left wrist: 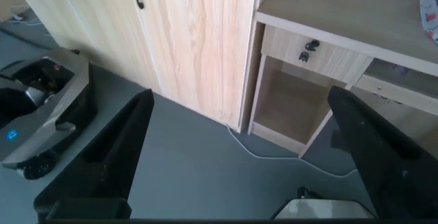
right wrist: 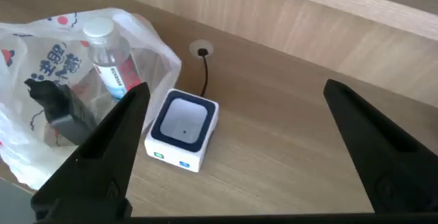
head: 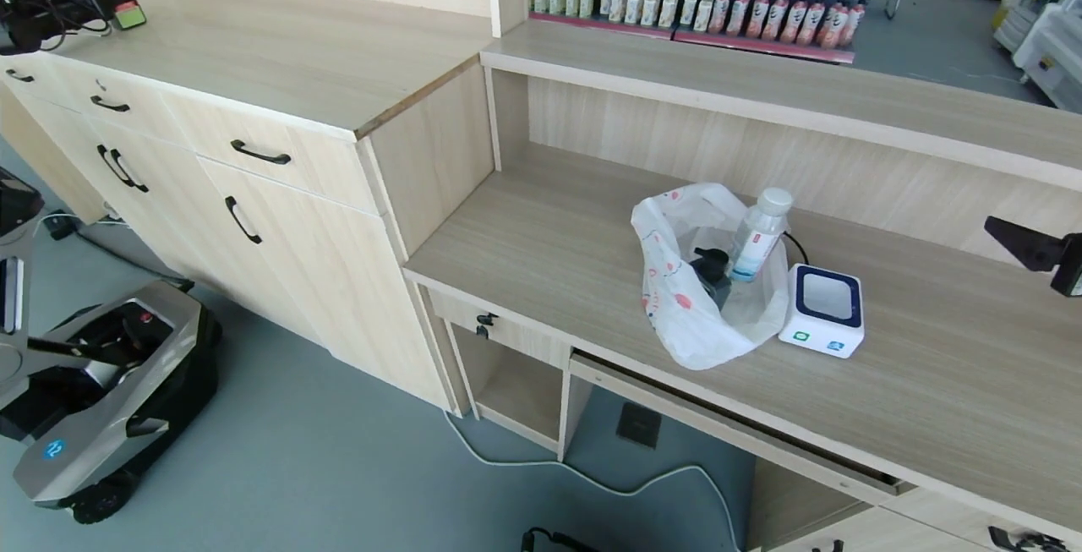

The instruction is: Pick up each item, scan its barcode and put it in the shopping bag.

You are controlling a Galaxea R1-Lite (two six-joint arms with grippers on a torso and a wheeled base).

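A white plastic shopping bag [head: 689, 315] [right wrist: 27, 66] with red print lies open on the counter. Inside it stands a clear bottle [head: 758, 235] [right wrist: 109, 56] with a white cap, beside a dark object [head: 712, 271] [right wrist: 61, 107]. The white barcode scanner [head: 822, 308] [right wrist: 181, 129] sits right beside the bag, its cable running to a hole in the counter. My right gripper [right wrist: 239, 148] hangs open above the counter, to the right of the scanner, holding nothing; its finger [head: 1027, 245] shows at the right edge. My left gripper [left wrist: 246, 155] is open over the floor, off the counter's left end.
A tall cabinet [head: 279, 172] with black handles stands left of the counter [head: 972, 366]. A raised ledge [head: 761, 87] runs along the counter's back. A white cable [head: 592, 476] trails on the floor. Drink bottles [head: 693, 7] line a far shelf.
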